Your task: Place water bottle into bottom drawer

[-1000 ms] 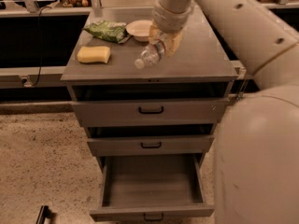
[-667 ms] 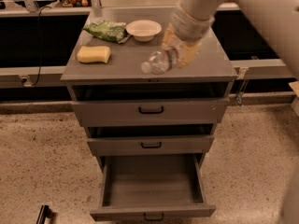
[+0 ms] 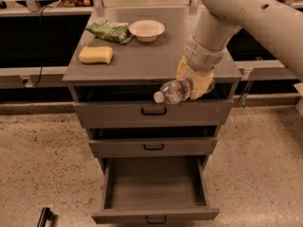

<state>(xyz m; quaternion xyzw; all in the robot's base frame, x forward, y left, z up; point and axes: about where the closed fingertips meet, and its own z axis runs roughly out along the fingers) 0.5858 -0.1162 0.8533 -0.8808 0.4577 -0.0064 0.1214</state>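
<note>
Water bottle [image 3: 171,92] held just off the front edge of the surface [image 3: 142,65].
Clear and crinkled, white cap pointing left, it lies nearly level, pinched by the gripper [image 3: 193,85], above the open bottom drawer [image 3: 154,190]; a yellow sponge [image 3: 96,54] sits behind.

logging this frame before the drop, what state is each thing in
water bottle: held sideways in the air, cap on
gripper: shut on water bottle, just off the cabinet top's front edge
bottom drawer: pulled open, empty
middle drawer: partly open
top drawer: partly open
white bowl: upright, empty
yellow sponge: lying flat
green bag: crumpled, lying flat
</note>
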